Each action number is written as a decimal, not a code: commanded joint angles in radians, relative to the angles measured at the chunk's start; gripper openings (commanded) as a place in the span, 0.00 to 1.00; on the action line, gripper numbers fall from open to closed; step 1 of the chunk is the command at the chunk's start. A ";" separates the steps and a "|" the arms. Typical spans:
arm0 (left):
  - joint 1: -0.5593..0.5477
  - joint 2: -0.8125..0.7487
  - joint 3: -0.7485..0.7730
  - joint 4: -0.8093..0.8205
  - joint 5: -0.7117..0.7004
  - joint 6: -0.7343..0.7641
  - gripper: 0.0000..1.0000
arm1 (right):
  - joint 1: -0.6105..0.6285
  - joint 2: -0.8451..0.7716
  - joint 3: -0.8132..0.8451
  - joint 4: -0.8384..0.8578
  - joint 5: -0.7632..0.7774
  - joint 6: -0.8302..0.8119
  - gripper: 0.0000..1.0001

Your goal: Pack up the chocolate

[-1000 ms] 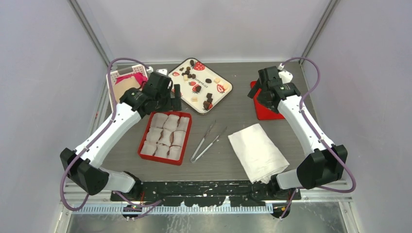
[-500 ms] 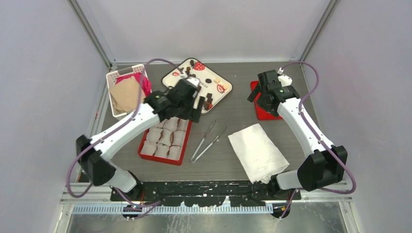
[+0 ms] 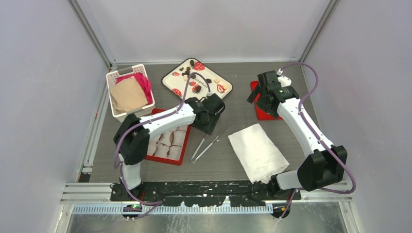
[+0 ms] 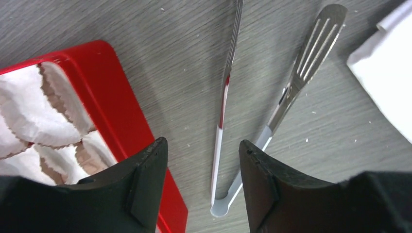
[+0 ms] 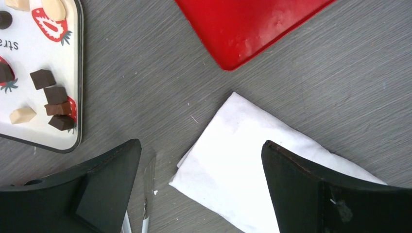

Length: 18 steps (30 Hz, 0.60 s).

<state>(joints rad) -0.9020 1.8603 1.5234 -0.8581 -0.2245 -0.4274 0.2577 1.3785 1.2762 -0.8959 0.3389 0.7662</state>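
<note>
Red box [image 3: 163, 158], far end and some paper cups [image 3: 165, 141] hidden under left arm [image 3: 163, 116] in top view; tongs [image 3: 206, 143], one tip under same arm; chocolate [image 3: 197, 89], too small to count there; tray [image 5: 60, 53], red lid [image 5: 252, 24] and white cloth [image 5: 243, 165], cropped by right wrist view's edges

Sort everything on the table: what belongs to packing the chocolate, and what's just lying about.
For the job:
chocolate
tray
red box
paper cups
tongs
red lid, likely the box's

Lying about:
white cloth
basket
</note>
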 commanded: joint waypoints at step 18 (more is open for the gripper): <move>-0.014 0.226 0.066 0.021 -0.038 -0.256 0.26 | -0.006 -0.074 -0.016 -0.054 -0.039 -0.043 1.00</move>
<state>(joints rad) -0.9100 2.0636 1.5391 -0.8242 -0.2329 -0.6044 0.2550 1.3739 1.2709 -0.9409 0.3122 0.7475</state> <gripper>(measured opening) 0.310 0.996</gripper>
